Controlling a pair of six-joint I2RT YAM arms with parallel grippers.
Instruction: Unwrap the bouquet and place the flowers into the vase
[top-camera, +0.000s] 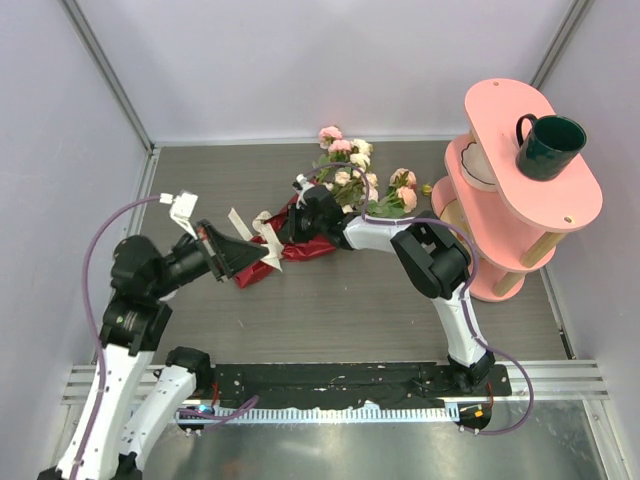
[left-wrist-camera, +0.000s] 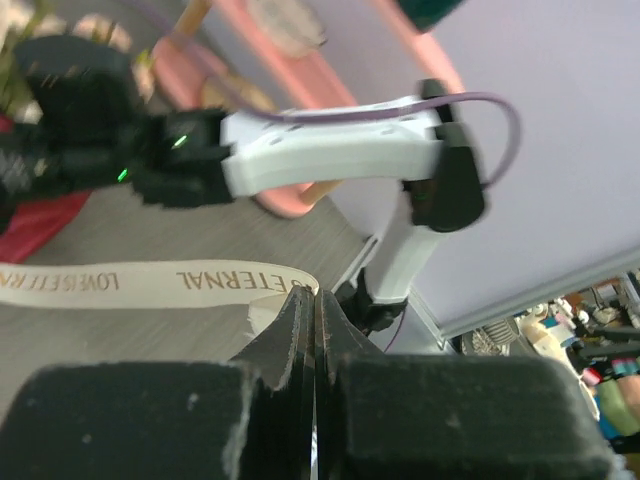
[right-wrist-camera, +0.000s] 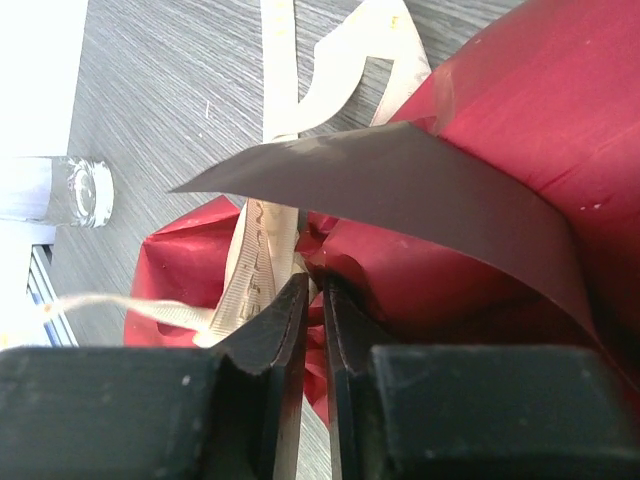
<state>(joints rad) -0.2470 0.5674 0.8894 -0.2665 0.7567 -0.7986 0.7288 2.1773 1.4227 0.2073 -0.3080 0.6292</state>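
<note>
Two grippers: we see left gripper (left-wrist-camera: 317, 296) pinching cream printed ribbon (left-wrist-camera: 150, 283); red-paper-wrapped rose bouquet (top-camera: 300, 247) at two o'clock; right gripper (right-wrist-camera: 312, 282) barely parted.

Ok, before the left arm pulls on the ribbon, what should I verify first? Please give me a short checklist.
1. Left gripper shut on the ribbon: ok, the ribbon's end runs in at the closed fingertips.
2. Ribbon clear of the red paper: not ok, it lies across the paper in the right wrist view.
3. Right gripper holding the paper down: cannot tell, its jaws stand a slit apart at the paper and ribbon.
4. Flowers in the vase: not ok, they lie on the table.
5. Vase upright: cannot tell, only its rim end shows.
</note>
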